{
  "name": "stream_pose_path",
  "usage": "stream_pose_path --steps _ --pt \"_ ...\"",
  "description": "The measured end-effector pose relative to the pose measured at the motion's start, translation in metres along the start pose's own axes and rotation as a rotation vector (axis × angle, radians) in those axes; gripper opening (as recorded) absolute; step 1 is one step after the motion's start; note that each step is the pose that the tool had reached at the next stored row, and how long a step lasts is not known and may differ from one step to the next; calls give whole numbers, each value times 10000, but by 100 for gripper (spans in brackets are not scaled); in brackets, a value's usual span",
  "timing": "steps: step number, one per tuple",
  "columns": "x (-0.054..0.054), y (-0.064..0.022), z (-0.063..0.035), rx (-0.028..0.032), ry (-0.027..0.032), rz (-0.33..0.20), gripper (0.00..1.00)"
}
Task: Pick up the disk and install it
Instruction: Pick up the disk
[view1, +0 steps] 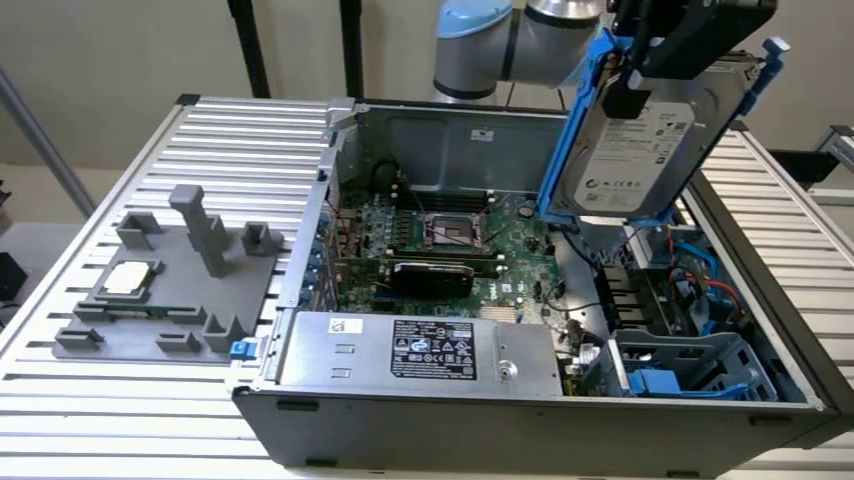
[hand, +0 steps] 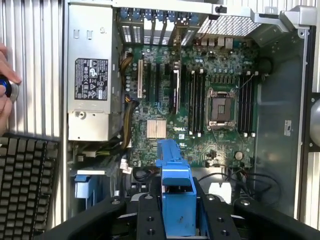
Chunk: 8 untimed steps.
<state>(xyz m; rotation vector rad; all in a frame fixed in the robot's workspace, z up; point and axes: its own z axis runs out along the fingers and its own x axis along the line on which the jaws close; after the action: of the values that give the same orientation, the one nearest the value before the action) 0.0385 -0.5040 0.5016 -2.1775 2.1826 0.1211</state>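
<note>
The disk (view1: 638, 150) was held clenched in the hand (view1: 627, 92), gripped at its upper end by its bright blue carrier frame (hand: 176, 187). It was hung tilted below the hand with the label face outward, clear above the open computer case (view1: 441, 140) and apart from it. Directly beneath the hand the motherboard (hand: 200, 100) with its bare processor socket (hand: 220, 107) was seen, and beside that the power supply box (hand: 90, 75). Lower than the hand, in the case's near corner, a drive bay (view1: 694, 365) with blue fittings was seen. Well off to the exterior view's left of the hand, a grey fixture (view1: 174, 290) carrying a small square chip (view1: 130, 278) was laid on the ribbed counter (view1: 107, 420).
</note>
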Motion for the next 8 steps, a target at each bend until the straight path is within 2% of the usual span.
stream_pose_path --steps 8 --pt "244 -174 -26 0 0 1 0"
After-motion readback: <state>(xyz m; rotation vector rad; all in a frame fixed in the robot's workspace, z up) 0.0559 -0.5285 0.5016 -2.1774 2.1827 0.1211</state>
